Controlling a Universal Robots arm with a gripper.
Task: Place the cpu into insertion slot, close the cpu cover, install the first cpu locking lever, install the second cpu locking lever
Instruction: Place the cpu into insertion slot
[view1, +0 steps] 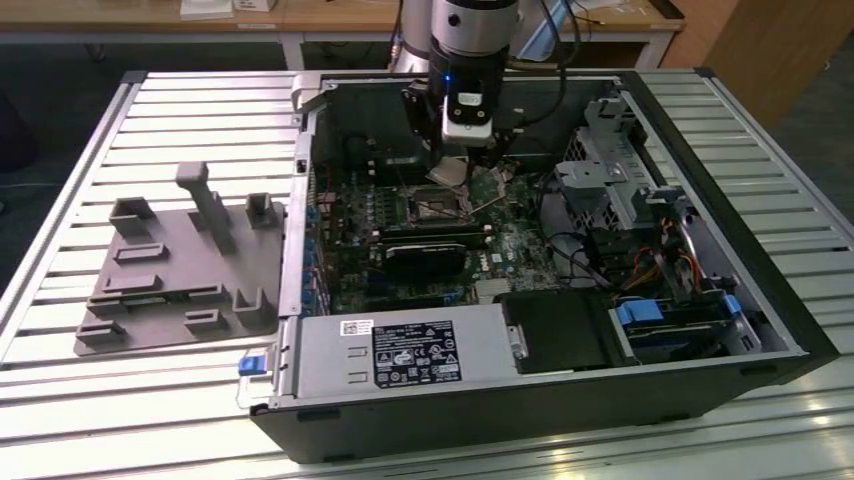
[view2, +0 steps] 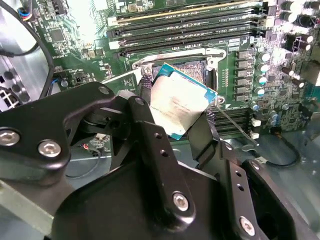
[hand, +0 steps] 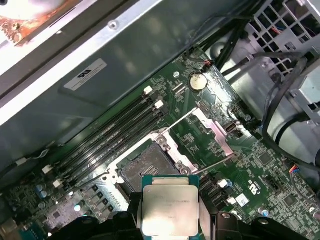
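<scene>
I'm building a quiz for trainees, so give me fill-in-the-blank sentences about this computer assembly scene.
The hand holds the ____. The insertion slot has ____ chip in it. The cpu cover is swung ____, not closed.
Missing words: cpu; no; open.

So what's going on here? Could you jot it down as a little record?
setting: open computer case on a slatted table
gripper: shut on the cpu, gripping two opposite edges
cpu: held in the air close to the insertion slot, not seated
insertion slot: empty, dark socket exposed
cpu cover: swung open beside the slot
</scene>
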